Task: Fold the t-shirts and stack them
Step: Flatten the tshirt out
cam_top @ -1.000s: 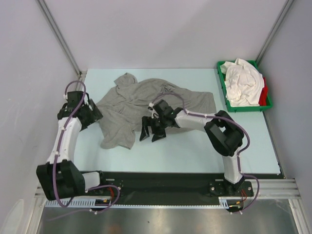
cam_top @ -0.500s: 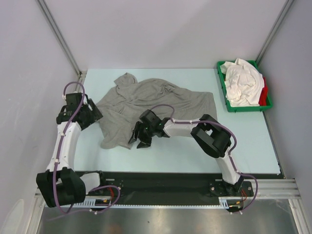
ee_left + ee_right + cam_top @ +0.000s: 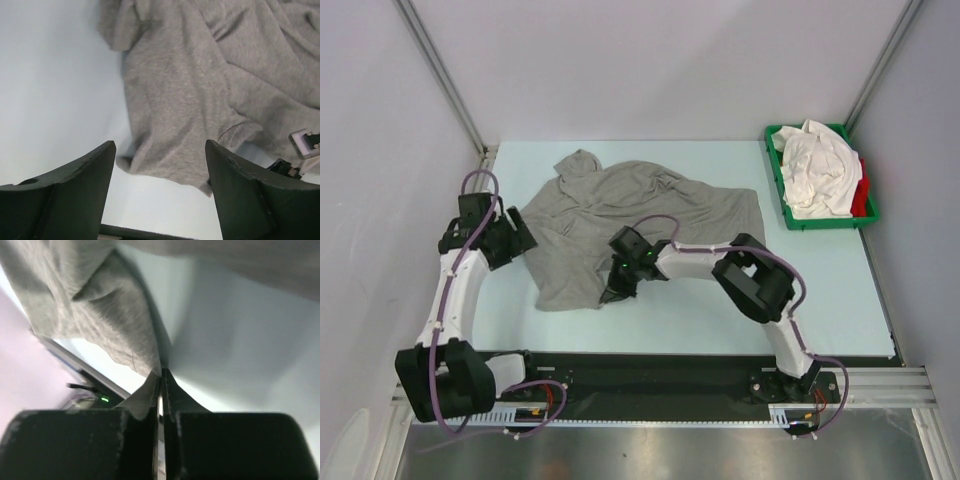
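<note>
My right gripper (image 3: 160, 380) is clamped on the near hem of the shirt (image 3: 620, 200), and the cloth spreads away beyond it. My left gripper (image 3: 160, 150) stands wide above the shirt's edge, with cloth lying between and ahead of its jaws.

Your table (image 3: 720, 320) is a pale blue-green slab. A grey t-shirt (image 3: 620, 210) lies crumpled directly on it. It starts just right of your left claw (image 3: 523, 238) and spreads away beyond your right claw (image 3: 617, 292), which sits at the shirt's near hem. A green tray (image 3: 776, 185) rests on the far corner, well off to the right of that right claw.
</note>
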